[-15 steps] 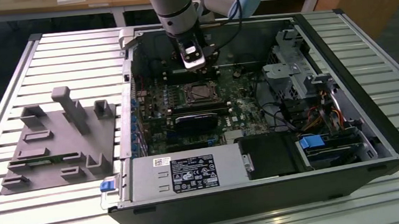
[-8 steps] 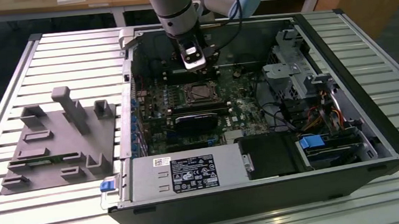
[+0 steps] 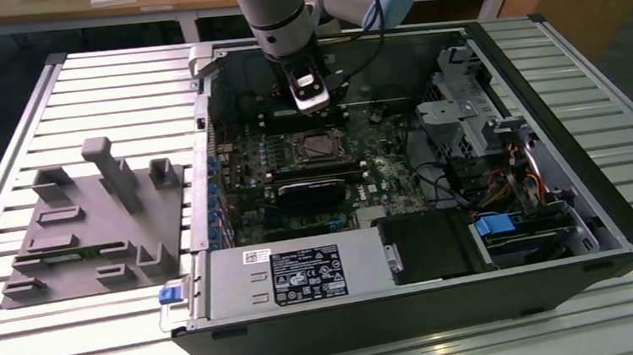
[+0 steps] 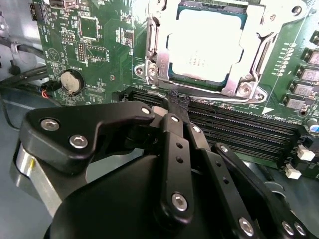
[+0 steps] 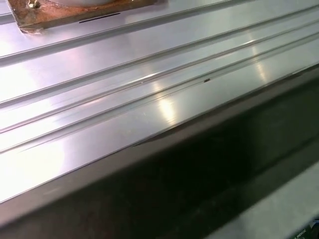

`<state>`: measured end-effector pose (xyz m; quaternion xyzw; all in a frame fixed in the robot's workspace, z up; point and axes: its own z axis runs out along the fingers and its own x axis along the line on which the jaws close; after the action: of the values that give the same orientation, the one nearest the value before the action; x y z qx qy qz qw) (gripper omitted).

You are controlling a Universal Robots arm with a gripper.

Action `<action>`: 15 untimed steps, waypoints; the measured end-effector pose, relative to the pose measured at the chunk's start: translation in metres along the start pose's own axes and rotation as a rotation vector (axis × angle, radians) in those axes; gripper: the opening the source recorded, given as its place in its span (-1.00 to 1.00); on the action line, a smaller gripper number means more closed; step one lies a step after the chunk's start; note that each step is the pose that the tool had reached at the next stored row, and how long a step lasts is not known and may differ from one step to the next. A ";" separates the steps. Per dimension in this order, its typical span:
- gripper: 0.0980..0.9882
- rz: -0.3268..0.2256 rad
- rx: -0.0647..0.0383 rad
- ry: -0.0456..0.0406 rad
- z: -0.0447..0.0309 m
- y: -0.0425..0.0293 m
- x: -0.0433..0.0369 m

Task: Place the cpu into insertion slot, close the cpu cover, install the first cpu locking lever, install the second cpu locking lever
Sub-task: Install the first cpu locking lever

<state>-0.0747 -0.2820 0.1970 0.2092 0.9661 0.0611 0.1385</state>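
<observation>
The cpu [image 4: 204,45] lies with its silvery top up in the insertion slot [image 3: 317,147] on the green board. Around the chip the cpu cover [image 4: 158,59], a thin metal frame, lies flat. In the second wrist view my gripper [image 4: 178,102] has its black fingers pressed together with nothing between them. Its tip hovers just off the socket's edge, over the black memory slots [image 4: 239,129]. In the exterior view the gripper [image 3: 312,104] hangs above the board just behind the socket. In the second wrist view the locking lever on the socket's left lies down.
The open computer case [image 3: 592,232] lies on a slatted metal table [image 5: 124,89]. A black rounded block [image 3: 310,192], a grey power-supply box [image 3: 290,277], drive cages [image 3: 463,106] and cables surround the socket. A grey fixture [image 3: 93,220] stands at the exterior view's left. A coin cell [image 4: 71,80] sits on the board.
</observation>
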 end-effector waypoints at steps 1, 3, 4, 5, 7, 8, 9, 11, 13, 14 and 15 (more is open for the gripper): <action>-0.99 -0.003 -0.001 0.0004 0.0001 0.0000 0.0000; -0.99 -0.006 -0.001 0.0009 0.0003 -0.0004 -0.0001; -0.99 -0.007 -0.001 0.0012 0.0005 -0.0007 -0.0002; -0.99 -0.007 -0.001 0.0016 0.0008 -0.0010 -0.0002; -0.99 -0.008 0.000 0.0026 0.0015 -0.0015 -0.0001; -0.99 -0.009 0.000 0.0031 0.0019 -0.0018 -0.0001; -0.99 -0.009 0.001 0.0035 0.0022 -0.0022 -0.0002; -0.99 -0.010 0.001 0.0042 0.0030 -0.0030 -0.0003; -0.99 -0.011 0.001 0.0049 0.0039 -0.0037 -0.0003; -0.99 -0.011 0.001 0.0052 0.0043 -0.0042 -0.0004; -0.99 -0.012 0.001 0.0053 0.0047 -0.0046 -0.0005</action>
<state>-0.0747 -0.2861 0.1919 0.2034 0.9677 0.0603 0.1362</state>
